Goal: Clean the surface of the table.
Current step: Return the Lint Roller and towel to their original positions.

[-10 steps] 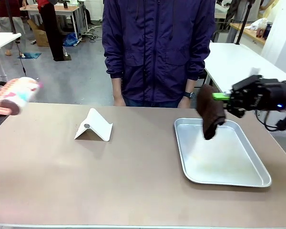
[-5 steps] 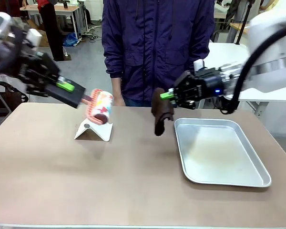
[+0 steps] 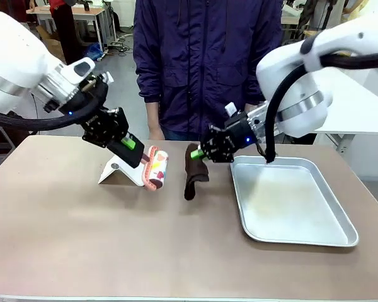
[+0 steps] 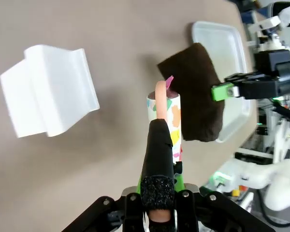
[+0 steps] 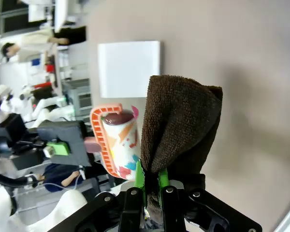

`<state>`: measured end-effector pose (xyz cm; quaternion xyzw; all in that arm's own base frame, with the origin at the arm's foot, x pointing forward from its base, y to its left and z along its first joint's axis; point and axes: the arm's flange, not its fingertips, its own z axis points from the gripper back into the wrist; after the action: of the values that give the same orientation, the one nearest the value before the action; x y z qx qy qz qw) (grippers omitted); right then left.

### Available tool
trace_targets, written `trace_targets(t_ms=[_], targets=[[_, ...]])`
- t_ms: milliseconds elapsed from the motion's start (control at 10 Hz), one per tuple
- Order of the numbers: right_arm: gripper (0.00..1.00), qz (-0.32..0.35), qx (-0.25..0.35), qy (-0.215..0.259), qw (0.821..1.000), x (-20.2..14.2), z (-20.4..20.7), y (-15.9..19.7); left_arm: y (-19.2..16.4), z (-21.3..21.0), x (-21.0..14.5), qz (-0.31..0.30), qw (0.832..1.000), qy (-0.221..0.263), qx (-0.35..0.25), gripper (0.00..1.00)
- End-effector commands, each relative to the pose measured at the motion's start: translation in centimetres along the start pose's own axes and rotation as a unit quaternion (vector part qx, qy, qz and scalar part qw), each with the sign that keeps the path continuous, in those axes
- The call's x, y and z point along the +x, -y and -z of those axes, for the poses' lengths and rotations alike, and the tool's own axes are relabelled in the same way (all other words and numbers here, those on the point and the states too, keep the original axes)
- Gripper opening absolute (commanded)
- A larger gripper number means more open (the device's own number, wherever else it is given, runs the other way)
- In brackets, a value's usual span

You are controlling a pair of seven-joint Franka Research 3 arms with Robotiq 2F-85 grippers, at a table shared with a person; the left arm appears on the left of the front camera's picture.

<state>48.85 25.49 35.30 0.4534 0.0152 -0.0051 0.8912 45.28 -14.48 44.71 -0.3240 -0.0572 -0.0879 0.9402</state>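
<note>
Brown terry cloth [image 3: 193,171], folded and hanging limp, was pinched between the pressed-together green pads of my right gripper [image 3: 200,155]. Its lower edge hung directly below the fingertips, close over the matte tan table [image 3: 82,245]; I could not tell whether it touched. My left gripper [image 3: 140,153] was clamped on the pink handle of a patterned lint roller [image 3: 157,167], just beside the cloth. The bare tabletop ran out beneath both tools. The shiny metal tray [image 3: 290,200] lay to the right of my right gripper, the white folded stand [image 3: 121,168] to the left of the roller.
</note>
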Motion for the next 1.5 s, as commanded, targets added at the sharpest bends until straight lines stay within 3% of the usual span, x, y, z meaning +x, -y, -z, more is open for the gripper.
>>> trace_targets(t_ms=[0, 200, 400, 500, 1000, 1200, 1400], targets=[[0.12, 0.026, -0.03, -0.022, 0.999, 0.8, 0.5, 0.0, -0.4, -0.2, 1.3, -0.019, 0.999, -0.025, 0.031, 0.22], [0.12, 0.019, -0.06, -0.047, 0.997, 1.3, 1.0, 1.6, -0.7, 0.4, 1.8, -0.024, 0.999, -0.007, 0.023, 0.22], [0.12, 0.007, -0.023, -0.03, 0.999, 1.3, -1.4, 2.6, -0.8, -1.1, 1.8, -0.026, 0.999, 0.008, -0.025, 0.22], [0.12, 0.013, -0.05, -0.031, 0.998, 0.5, 1.3, 3.0, -1.4, 0.5, 1.7, -0.016, 1.0, -0.013, 0.022, 0.22], [0.12, 0.014, -0.047, -0.037, 0.998, 0.5, 1.1, 3.2, -1.4, 0.5, 1.7, -0.016, 1.0, -0.013, 0.022, 0.22], [0.12, 0.049, -0.058, 0.0, 0.997, 1.8, 2.7, 3.7, -1.8, 0.4, 2.8, -0.023, 0.999, 0.009, 0.021, 0.22], [0.12, 0.069, -0.078, 0.03, 0.994, 3.1, 3.6, 4.8, -1.8, -0.3, 4.4, -0.026, 0.998, 0.032, 0.056, 0.22]])
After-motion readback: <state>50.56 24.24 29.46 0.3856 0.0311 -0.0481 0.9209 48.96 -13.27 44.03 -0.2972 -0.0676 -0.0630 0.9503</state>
